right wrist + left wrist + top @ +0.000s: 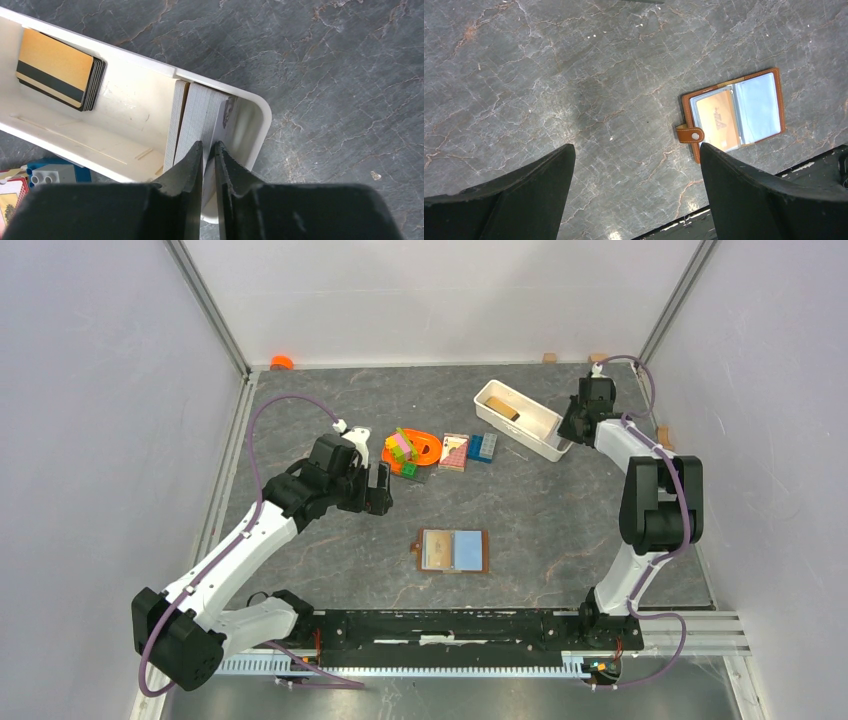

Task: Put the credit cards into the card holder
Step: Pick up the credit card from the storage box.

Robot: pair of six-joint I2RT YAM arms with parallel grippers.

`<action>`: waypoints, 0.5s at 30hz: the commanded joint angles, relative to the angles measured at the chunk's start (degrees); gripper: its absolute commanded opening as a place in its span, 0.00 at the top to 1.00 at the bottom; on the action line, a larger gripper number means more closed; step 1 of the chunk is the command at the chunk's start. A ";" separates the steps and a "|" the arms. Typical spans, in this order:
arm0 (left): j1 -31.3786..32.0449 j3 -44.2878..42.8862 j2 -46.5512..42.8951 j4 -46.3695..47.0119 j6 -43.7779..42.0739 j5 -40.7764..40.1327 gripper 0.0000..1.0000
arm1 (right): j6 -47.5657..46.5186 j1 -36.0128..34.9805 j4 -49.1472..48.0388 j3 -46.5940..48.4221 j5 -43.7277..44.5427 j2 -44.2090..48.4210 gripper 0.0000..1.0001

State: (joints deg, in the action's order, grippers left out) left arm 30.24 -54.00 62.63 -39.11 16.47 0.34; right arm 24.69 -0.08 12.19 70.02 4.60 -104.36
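Observation:
The card holder (453, 550) lies open on the table near the front, a tan card in its left pocket and a light blue one in its right. It also shows in the left wrist view (734, 115), snap tab toward my fingers. My left gripper (380, 488) (636, 147) is open and empty above bare table, left of the holder. My right gripper (572, 428) (209, 145) is at the near end of the white tray (510, 432) (260, 107), shut on one pale credit card at the end of an upright stack (195, 112). A flat tan stack (57, 70) lies at the tray's far end.
An orange ring with colourful bricks (408, 450), a pink-and-white patterned block (454, 451) and blue bricks (482, 447) lie left of the tray. Small wooden blocks (549, 357) and an orange object (282, 362) sit at the back wall. Walls enclose the table.

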 commanded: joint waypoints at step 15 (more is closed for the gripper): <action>-0.27 0.21 0.25 0.81 -2.41 1.67 0.00 | 0.53 2.00 1.31 -0.48 4.29 8.96 1.00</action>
State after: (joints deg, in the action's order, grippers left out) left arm 30.24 -53.98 62.63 -39.11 16.47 0.60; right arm 24.88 1.54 14.26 69.36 6.66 -100.38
